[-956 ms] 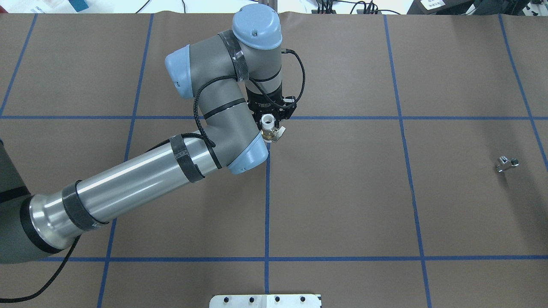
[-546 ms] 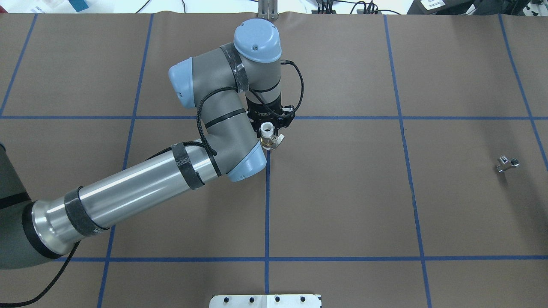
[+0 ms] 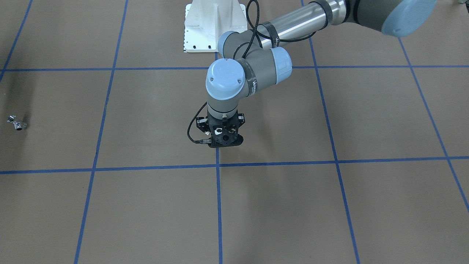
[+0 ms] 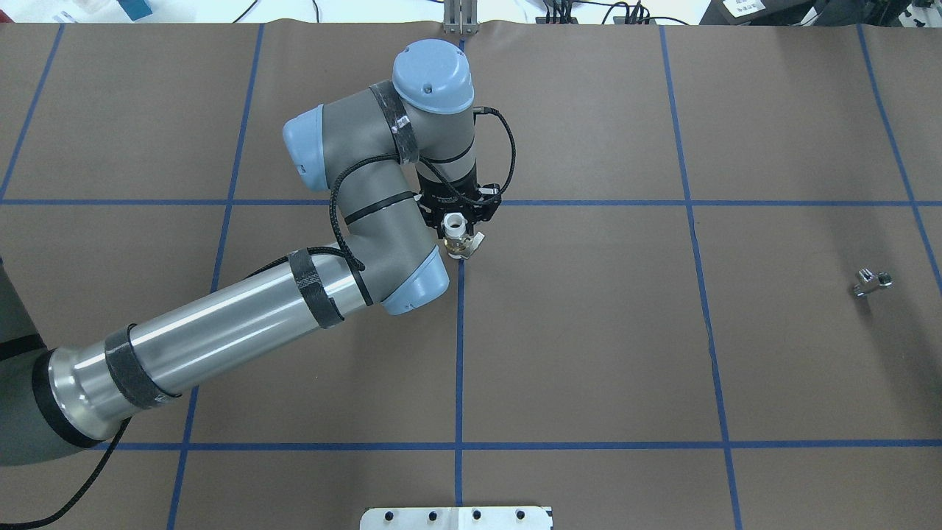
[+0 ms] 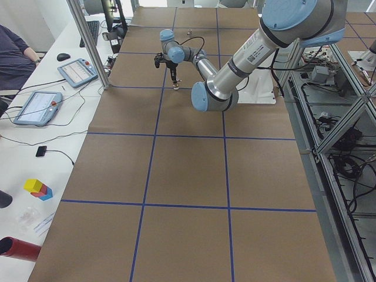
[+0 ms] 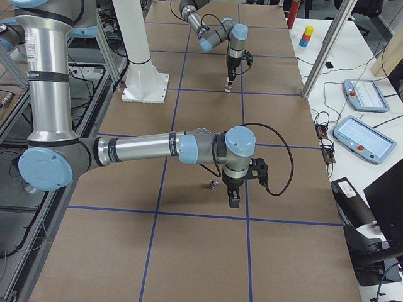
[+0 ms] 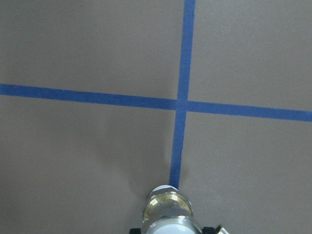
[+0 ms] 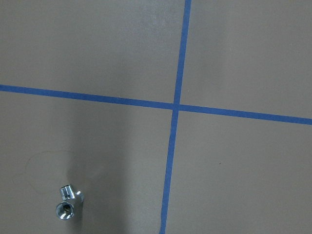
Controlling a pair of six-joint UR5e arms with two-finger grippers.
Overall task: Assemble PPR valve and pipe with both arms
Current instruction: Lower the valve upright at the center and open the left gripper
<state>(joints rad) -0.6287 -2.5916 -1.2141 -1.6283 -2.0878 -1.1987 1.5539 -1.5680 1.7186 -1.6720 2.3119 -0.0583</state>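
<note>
My left gripper [image 4: 457, 234] points down over the crossing of blue tape lines at mid-table and is shut on the PPR valve [image 4: 456, 223]. The valve is held upright: white end up, brass body and pale lever below. It also shows at the bottom of the left wrist view [image 7: 168, 214], just above the brown mat. The pipe [image 4: 872, 281], a small chrome fitting, lies on the mat at the far right; it also shows in the right wrist view [image 8: 68, 202]. My right gripper [image 6: 233, 201] hangs just beside the pipe [image 6: 213, 184]; I cannot tell whether it is open or shut.
The white bolted pedestal base [image 4: 456, 517] stands at the table's near edge. Blue tape lines [image 4: 459, 353] divide the brown mat into squares. A metal frame post [image 5: 88, 41] and a side desk with tablets [image 5: 38, 106] stand along the far side.
My left gripper has shifted slightly left and down towards the mat with the valve in it. The pipe has not moved.
</note>
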